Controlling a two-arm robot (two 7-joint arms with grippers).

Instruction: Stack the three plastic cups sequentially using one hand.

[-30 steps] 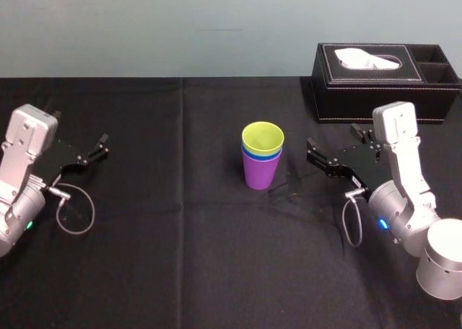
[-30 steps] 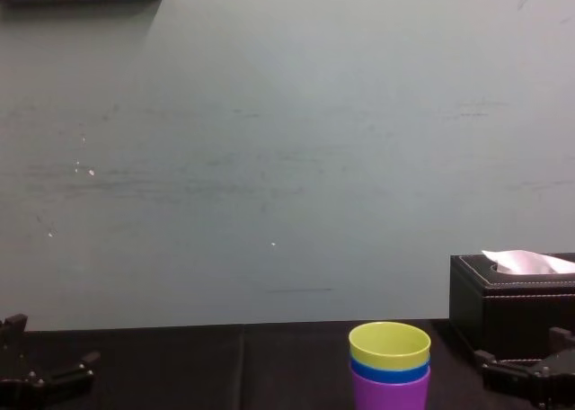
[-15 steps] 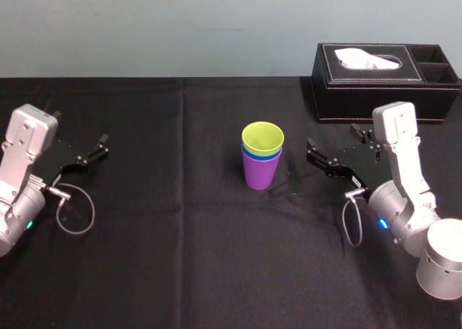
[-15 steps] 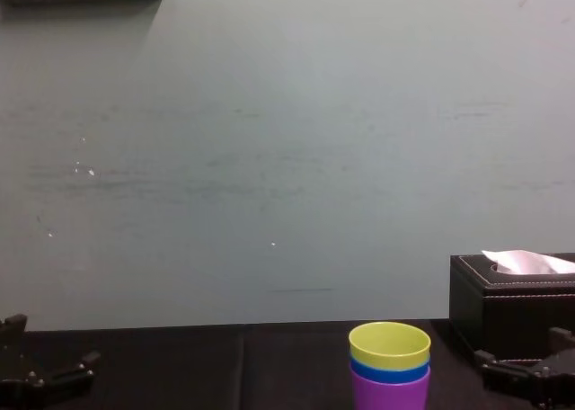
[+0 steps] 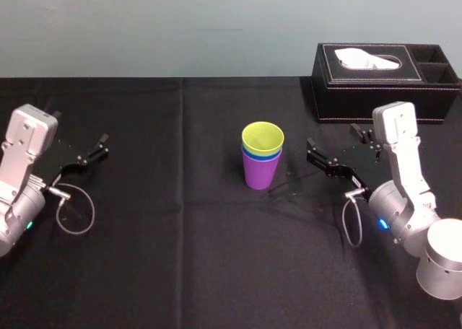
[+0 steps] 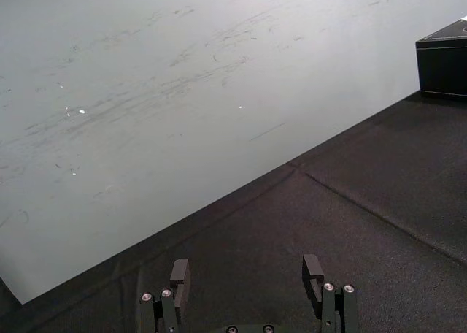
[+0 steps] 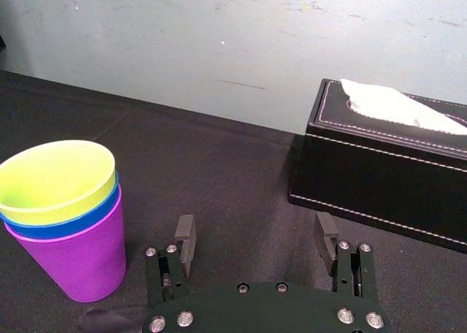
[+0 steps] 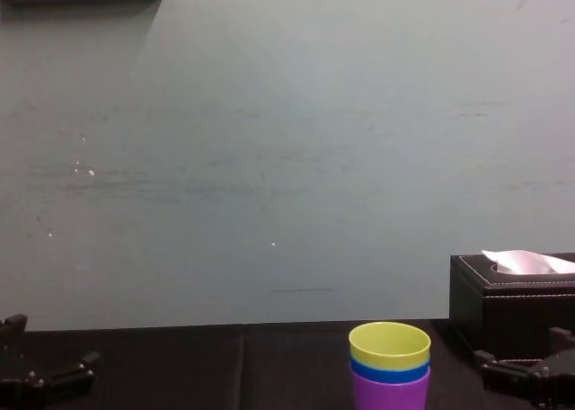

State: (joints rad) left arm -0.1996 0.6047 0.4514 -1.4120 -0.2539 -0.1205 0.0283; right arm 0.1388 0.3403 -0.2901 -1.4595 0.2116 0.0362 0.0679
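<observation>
1. Looking at three cups nested in one upright stack near the middle of the black table (image 5: 180,257): purple cup (image 5: 260,174) at the bottom, blue cup (image 5: 249,155) peeking out as just a rim band, yellow-green cup (image 5: 263,137) on top with its mouth facing up.
2. Seeing smooth tapered plastic here, all three sitting straight.
3. Noticing the right gripper (image 5: 332,138) hovering low just to the right of the stack, close but not touching, fingers spread apart and gripping nothing, pointing past the cups, silver arm angling back toward the table's right edge.
4. Catching the left gripper (image 5: 79,127) well off to the left, fingers also spread wide and empty, aiming across the table.
5. Spotting a black tissue box (image 5: 375,91) with pale stitching behind the right gripper, white tissue poking out on top.
</observation>
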